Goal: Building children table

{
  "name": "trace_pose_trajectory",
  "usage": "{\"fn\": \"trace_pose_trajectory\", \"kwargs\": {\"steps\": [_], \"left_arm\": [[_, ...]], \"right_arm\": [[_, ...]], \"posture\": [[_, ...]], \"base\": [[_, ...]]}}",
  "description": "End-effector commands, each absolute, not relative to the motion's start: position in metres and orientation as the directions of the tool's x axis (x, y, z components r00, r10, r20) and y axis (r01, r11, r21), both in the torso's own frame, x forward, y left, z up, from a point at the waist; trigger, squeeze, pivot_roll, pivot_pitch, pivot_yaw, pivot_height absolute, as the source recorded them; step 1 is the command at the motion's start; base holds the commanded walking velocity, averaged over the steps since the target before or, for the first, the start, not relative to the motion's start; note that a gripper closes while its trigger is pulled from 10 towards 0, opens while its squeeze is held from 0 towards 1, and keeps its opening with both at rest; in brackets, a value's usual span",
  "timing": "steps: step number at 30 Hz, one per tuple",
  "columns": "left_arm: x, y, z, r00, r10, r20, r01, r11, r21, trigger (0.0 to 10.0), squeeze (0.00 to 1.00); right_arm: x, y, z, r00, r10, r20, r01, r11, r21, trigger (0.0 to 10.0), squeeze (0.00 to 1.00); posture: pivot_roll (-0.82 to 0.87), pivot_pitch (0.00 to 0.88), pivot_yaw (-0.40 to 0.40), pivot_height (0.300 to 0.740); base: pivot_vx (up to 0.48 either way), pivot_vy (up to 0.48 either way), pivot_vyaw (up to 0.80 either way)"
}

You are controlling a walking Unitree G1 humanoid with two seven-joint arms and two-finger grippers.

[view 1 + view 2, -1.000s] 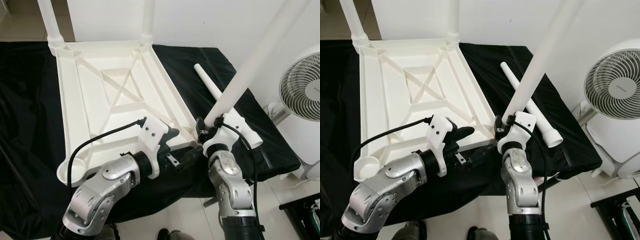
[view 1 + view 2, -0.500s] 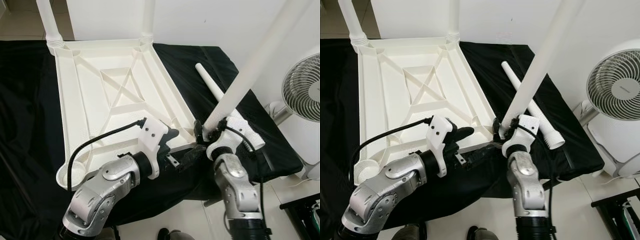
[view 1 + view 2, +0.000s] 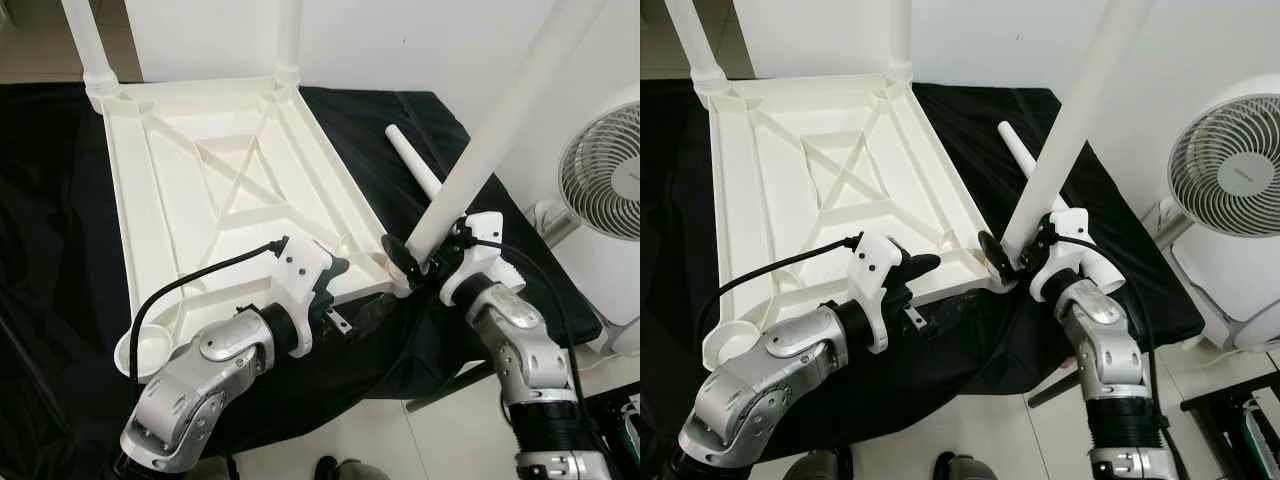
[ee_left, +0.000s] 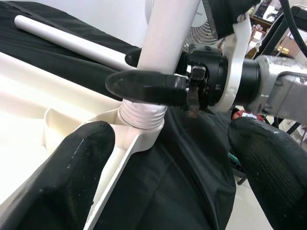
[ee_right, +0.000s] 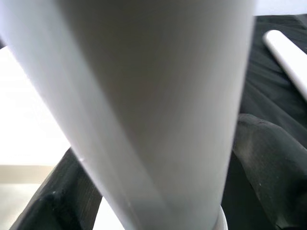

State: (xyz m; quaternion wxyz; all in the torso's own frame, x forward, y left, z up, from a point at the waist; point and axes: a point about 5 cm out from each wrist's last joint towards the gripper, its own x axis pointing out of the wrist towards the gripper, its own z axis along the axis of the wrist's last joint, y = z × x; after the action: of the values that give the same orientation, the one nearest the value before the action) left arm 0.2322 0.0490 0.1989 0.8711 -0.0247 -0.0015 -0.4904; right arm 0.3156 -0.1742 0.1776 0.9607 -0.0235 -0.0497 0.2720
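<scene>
While right gripper [image 3: 1012, 255] grips leg [image 3: 1080, 110], socket [image 4: 139, 125] holds it.

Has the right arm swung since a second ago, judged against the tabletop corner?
Yes. The right gripper stays clamped on the leg at the tabletop corner, while its forearm has swung out to the robot's right.

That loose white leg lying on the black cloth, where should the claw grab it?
Probably around the middle of the spare leg, coming straight down from above. It lies flat on the black cloth, a slim round tube open on both sides, so fingers could close across its width. The right claw is busy gripping another leg.
</scene>
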Motion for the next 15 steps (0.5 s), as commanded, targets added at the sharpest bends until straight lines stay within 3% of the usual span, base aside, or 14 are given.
{"fn": "trace_pose_trajectory", "kwargs": {"steps": [1, 3, 4, 6, 7, 15], "left_arm": [[0.232, 0.049, 0.196, 0.529, -0.848, 0.015, 0.848, 0.528, -0.046, 10.0, 0.00], [0.231, 0.049, 0.196, 0.529, -0.848, 0.015, 0.848, 0.528, -0.045, 10.0, 0.00], [0.231, 0.049, 0.197, 0.528, -0.849, 0.014, 0.849, 0.527, -0.044, 10.0, 0.00], [0.231, 0.050, 0.197, 0.528, -0.849, 0.013, 0.849, 0.527, -0.043, 10.0, 0.00], [0.231, 0.050, 0.197, 0.527, -0.850, 0.011, 0.849, 0.526, -0.041, 10.0, 0.00], [0.231, 0.051, 0.198, 0.528, -0.849, 0.014, 0.849, 0.527, -0.039, 10.0, 0.00]], "right_arm": [[0.317, -0.176, 0.178, 0.824, 0.562, 0.080, -0.555, 0.827, -0.087, 10.0, 0.00], [0.319, -0.178, 0.180, 0.812, 0.579, 0.078, -0.571, 0.815, -0.099, 10.0, 0.00], [0.322, -0.180, 0.182, 0.801, 0.594, 0.074, -0.584, 0.802, -0.122, 3.9, 0.00], [0.324, -0.182, 0.184, 0.790, 0.609, 0.071, -0.597, 0.790, -0.138, 3.9, 0.00], [0.325, -0.184, 0.184, 0.779, 0.624, 0.060, -0.612, 0.779, -0.139, 0.0, 0.00], [0.322, -0.191, 0.173, 0.736, 0.677, -0.010, -0.672, 0.728, -0.136, 0.0, 0.00]], "posture": [[0.07, 0.153, -0.110, 0.740], [0.07, 0.153, -0.110, 0.740], [0.07, 0.153, -0.110, 0.740], [0.07, 0.153, -0.110, 0.740], [0.07, 0.153, -0.110, 0.740], [0.07, 0.163, -0.099, 0.740]], "base": [[0.000, 0.000, 0.00], [0.000, 0.000, 0.00], [0.000, 0.000, 0.00], [0.000, 0.000, 0.00], [0.000, 0.000, 0.00], [0.000, 0.000, 0.00]]}}
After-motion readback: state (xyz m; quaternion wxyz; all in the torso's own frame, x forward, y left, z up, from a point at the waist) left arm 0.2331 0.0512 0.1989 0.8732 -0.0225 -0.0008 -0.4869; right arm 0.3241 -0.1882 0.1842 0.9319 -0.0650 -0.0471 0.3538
